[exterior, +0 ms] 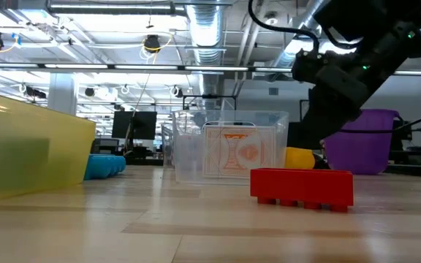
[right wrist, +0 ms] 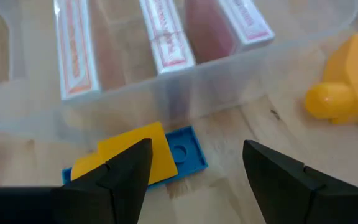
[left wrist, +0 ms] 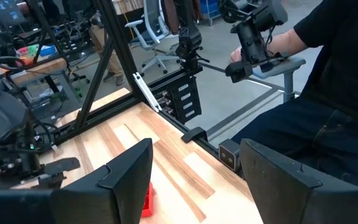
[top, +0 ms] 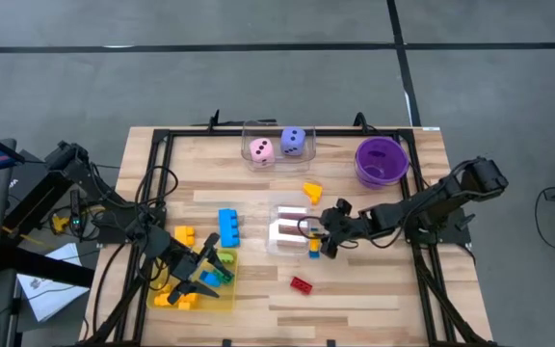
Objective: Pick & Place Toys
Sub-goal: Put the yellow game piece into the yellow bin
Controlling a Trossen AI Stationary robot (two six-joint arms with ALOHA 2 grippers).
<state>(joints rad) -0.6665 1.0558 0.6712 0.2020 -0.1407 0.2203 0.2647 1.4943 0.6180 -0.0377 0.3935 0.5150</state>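
A small yellow piece stacked on a blue one [right wrist: 157,152] lies flat on the table against the wall of a clear box [right wrist: 166,81] that holds playing cards. My right gripper [right wrist: 196,149] hovers open just above this toy [top: 313,249], slanting down, with nothing between its fingers. A red brick [top: 302,283] lies near the front and also shows in the low view [exterior: 302,186]. A yellow shape [top: 313,191] and a blue brick [top: 228,226] rest farther back. My left gripper [top: 205,270] hangs open over the yellow tray [top: 222,301], which holds several toys.
A pink and a purple die sit in a clear box [top: 277,146] at the far edge, beside a purple bowl [top: 382,159]. A yellow brick [top: 183,234] lies by the tray. A seated person [left wrist: 328,93] is beyond the table's edge. Bare wood lies at the front right.
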